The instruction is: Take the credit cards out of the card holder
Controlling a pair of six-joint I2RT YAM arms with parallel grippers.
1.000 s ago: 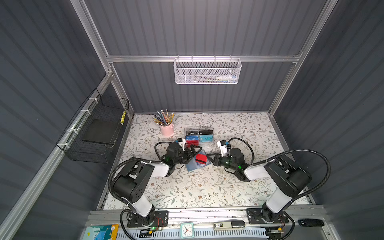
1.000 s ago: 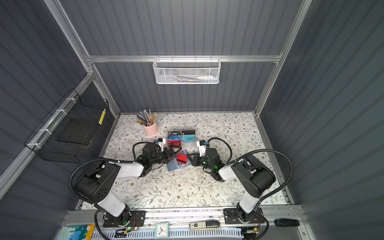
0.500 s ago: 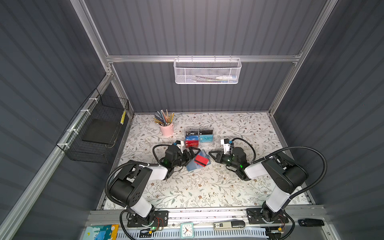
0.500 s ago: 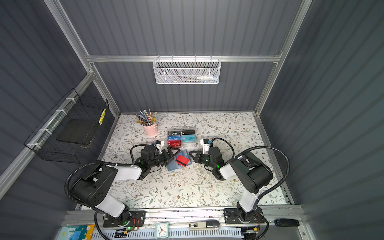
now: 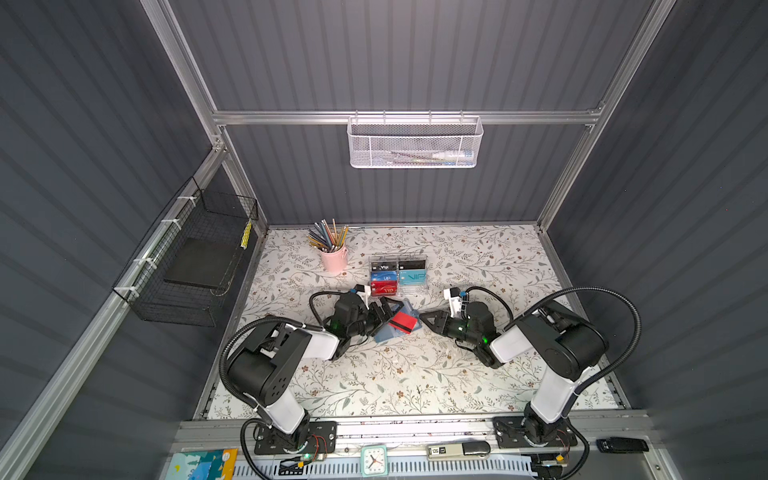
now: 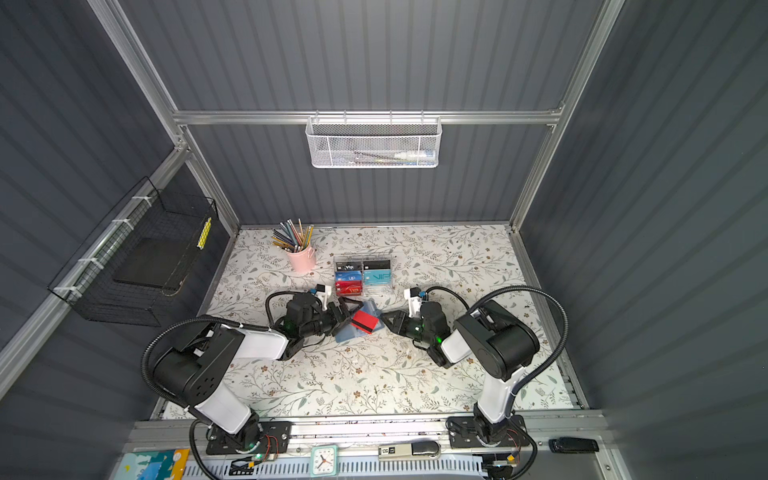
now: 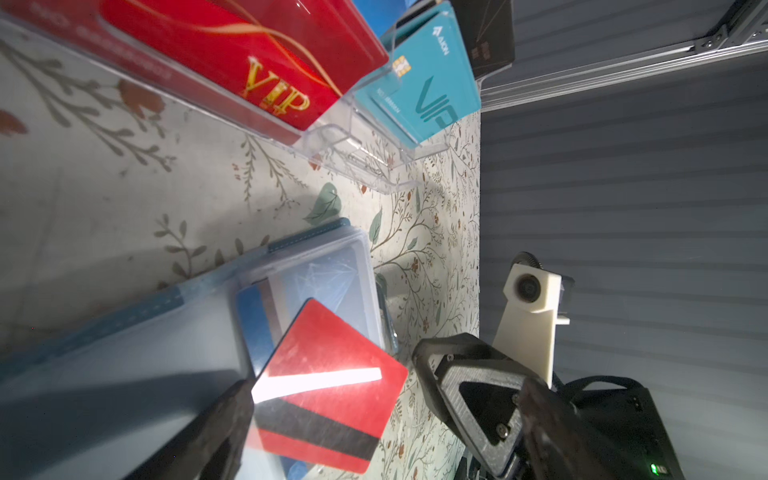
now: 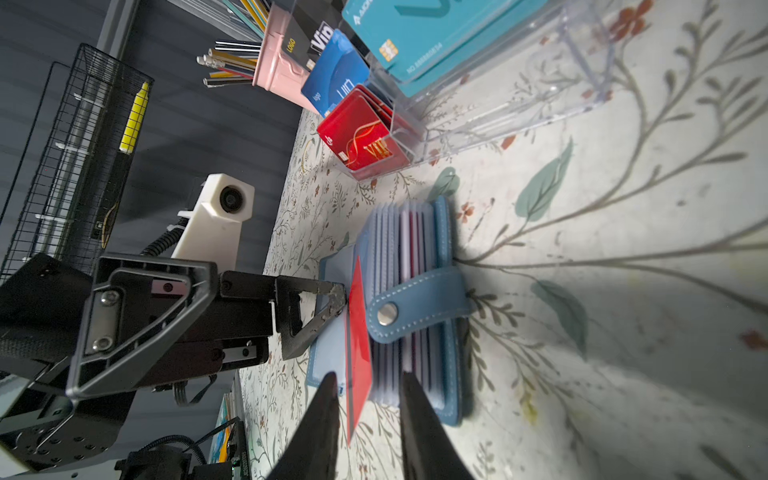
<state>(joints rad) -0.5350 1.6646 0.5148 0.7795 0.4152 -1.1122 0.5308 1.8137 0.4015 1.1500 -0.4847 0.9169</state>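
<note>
Fingers on right (image 5: 432, 322) newly apart, red card (image 5: 402, 323) released; left fingers (image 7: 220, 432) wide open.

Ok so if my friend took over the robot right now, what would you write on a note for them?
Left gripper: open wide, one finger at the open card holder.
Right gripper: open, just short of the red card, gripping nothing.
Done: the red card lies loose on top of the holder, overhanging its edge.
Left to do: lift it clear. A blue card is tucked inside the holder, and other card edges show there too.
</note>
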